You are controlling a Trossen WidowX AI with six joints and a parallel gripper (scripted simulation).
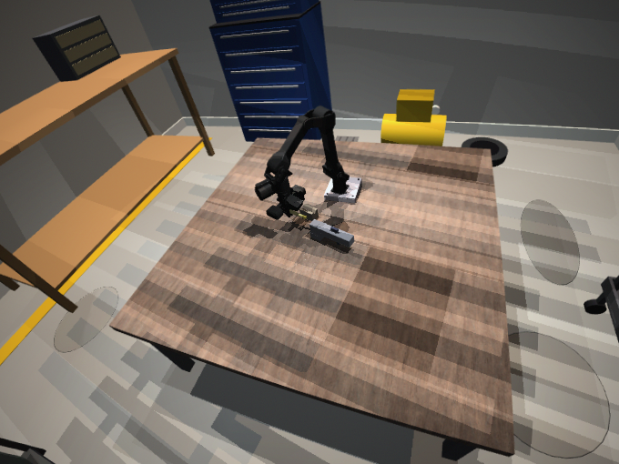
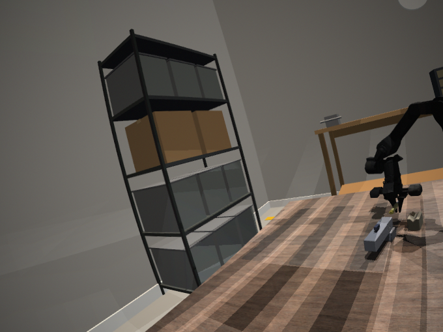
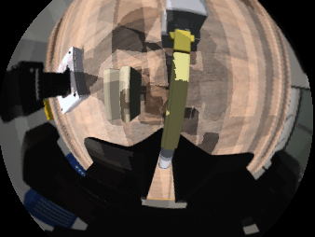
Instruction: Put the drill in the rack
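My gripper (image 1: 296, 210) (image 2: 396, 207) (image 3: 166, 131) is shut on the drill (image 3: 175, 94) (image 1: 301, 215), a thin olive rod with a yellow tip (image 2: 392, 210). The rod points away from me toward the grey block (image 1: 330, 236) (image 2: 378, 234), and its yellow tip hangs just outside the block's mouth, a little above the table. A small dark key (image 1: 333, 229) (image 2: 376, 226) sits on top of the block. The olive rack (image 3: 122, 94) (image 2: 415, 220) (image 1: 310, 211), a small grooved stand, rests on the table just left of the drill in the wrist view.
The arm's grey base plate (image 1: 344, 191) (image 3: 72, 79) is bolted to the wooden table (image 1: 319, 319) behind the rack. Off the table stand a blue drawer cabinet (image 1: 272, 69), an orange workbench (image 1: 99, 199), a yellow machine (image 1: 413, 122) and a black shelving unit (image 2: 171, 161).
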